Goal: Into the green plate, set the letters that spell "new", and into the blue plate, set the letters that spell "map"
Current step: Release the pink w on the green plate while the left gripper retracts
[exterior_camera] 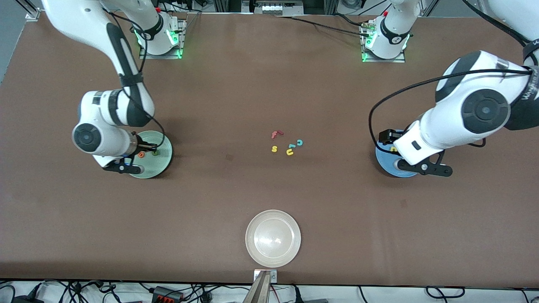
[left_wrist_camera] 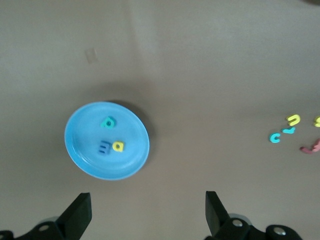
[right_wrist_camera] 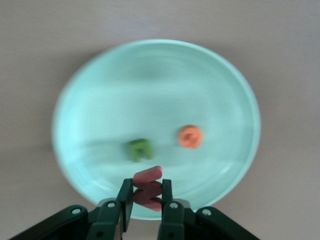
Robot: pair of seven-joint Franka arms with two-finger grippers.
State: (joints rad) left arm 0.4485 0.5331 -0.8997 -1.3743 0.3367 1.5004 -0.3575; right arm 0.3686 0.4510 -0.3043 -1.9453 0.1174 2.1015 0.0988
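Note:
The green plate lies toward the right arm's end of the table. On it rest the orange "e" and the olive-green "n". My right gripper hangs over that plate's rim, shut on the pinkish-red "w", which stands upright between the fingers. The blue plate lies toward the left arm's end and holds the blue "m", yellow "a" and teal "p". High above the table beside it, my left gripper is open and holds nothing.
Loose letters lie mid-table: a red "f", yellow "s", yellow "u" and teal "c". A cream-white plate sits nearer the front camera. The left arm covers part of the blue plate in the front view.

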